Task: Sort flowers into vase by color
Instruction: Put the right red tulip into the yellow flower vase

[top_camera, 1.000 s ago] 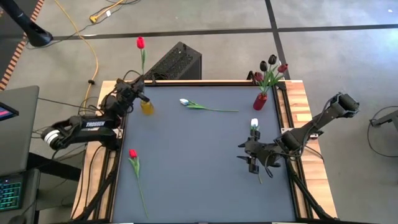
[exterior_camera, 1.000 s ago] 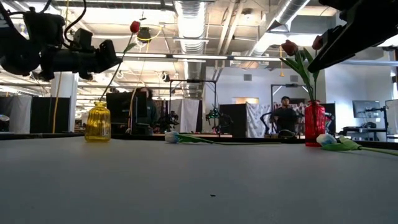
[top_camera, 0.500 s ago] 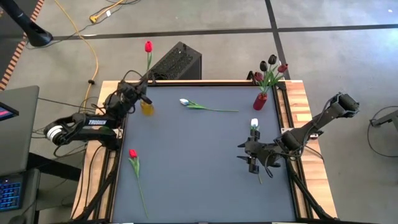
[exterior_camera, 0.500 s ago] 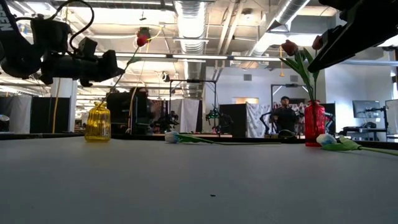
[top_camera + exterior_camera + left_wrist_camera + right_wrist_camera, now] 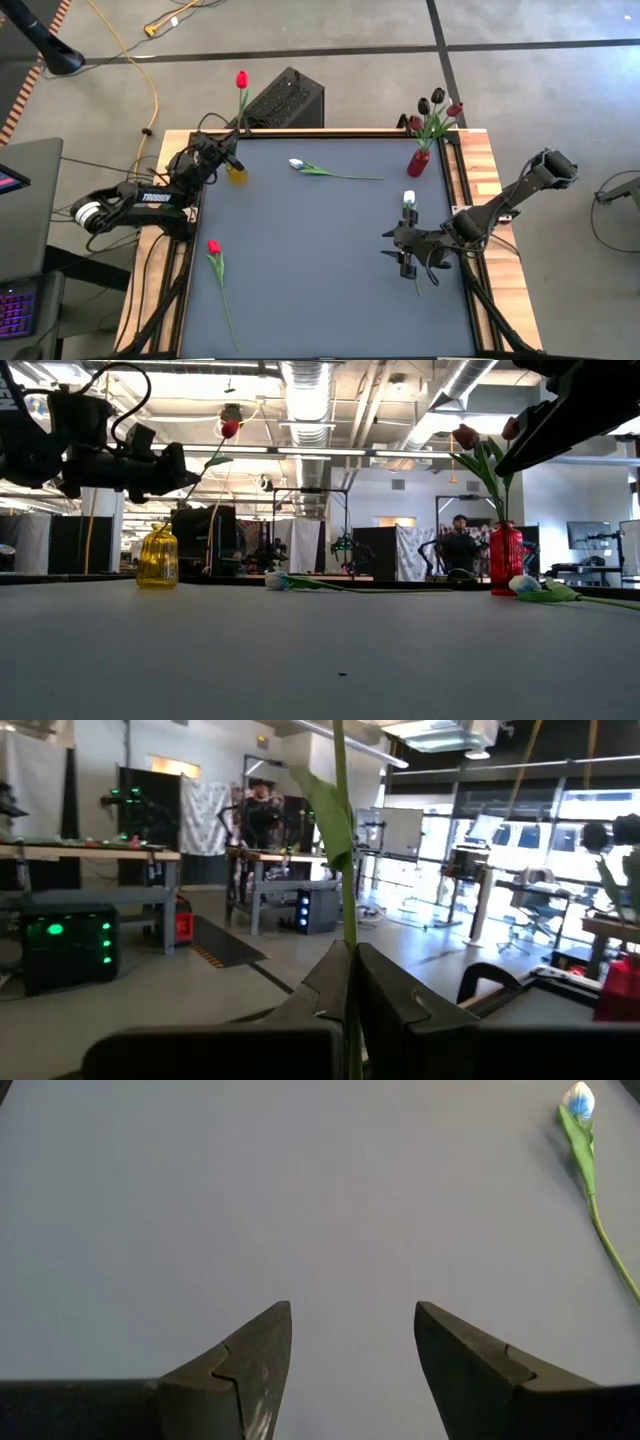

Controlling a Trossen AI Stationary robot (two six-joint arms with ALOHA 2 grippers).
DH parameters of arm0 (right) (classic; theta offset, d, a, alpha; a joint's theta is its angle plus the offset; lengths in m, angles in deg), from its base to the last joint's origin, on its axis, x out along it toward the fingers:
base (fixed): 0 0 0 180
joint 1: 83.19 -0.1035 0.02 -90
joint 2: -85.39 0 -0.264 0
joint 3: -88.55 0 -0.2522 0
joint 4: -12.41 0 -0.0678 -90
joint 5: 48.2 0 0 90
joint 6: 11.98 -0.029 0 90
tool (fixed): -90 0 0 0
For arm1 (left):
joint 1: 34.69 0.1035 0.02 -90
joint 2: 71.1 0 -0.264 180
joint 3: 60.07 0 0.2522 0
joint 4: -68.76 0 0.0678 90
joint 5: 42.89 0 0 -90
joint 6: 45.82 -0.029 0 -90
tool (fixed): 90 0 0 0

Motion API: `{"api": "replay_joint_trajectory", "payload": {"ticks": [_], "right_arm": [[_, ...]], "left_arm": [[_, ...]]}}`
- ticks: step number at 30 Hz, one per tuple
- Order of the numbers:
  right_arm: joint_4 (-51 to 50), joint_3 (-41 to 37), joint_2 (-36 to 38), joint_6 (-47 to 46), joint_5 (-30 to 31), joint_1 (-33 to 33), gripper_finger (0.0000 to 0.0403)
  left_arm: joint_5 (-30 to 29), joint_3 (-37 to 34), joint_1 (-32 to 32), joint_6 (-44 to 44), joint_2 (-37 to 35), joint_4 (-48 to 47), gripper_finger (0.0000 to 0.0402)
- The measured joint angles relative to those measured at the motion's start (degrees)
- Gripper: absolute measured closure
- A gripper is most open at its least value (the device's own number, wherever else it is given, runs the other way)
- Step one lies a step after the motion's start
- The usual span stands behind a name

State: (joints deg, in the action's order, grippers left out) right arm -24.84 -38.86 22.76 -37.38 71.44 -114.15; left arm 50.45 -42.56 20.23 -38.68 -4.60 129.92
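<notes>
My left gripper (image 5: 228, 157) has carried the red tulip (image 5: 241, 79) further over the yellow vase (image 5: 236, 172). Low view: the bud (image 5: 230, 428) rides high above the vase. Left wrist: fingers clamp the stem (image 5: 346, 910). Right wrist: right gripper (image 5: 352, 1342) spread wide, empty above the mat.

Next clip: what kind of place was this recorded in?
Probably a robotics lab or workshop. Behind the table are other workbenches, exposed ceiling ducts, and a person standing farther back.

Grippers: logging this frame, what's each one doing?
Left gripper: shut on red tulip, above yellow vase.
Right gripper: open, empty.
</notes>
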Motion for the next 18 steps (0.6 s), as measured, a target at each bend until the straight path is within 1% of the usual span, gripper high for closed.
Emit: {"api": "replay_joint_trajectory", "payload": {"ticks": [7, 12, 18], "right_arm": [[0.01, 0.0, 0.0, -0.08, -1.14, -0.17, 0.0165], [0.09, 0.0, 0.0, -0.64, -1.34, -0.17, 0.0165], [0.09, 0.0, -0.48, -1.31, -1.51, -0.16, 0.0165]], "left_arm": [[6.84, 0.0, 0.23, -1.71, -0.02, -0.96, 0.0401], [6.75, -0.22, 1.53, -0.31, -0.04, -0.96, 0.0401], [4.0, -0.26, 2.12, 2.27, -0.04, -2.75, 0.0401]]}}
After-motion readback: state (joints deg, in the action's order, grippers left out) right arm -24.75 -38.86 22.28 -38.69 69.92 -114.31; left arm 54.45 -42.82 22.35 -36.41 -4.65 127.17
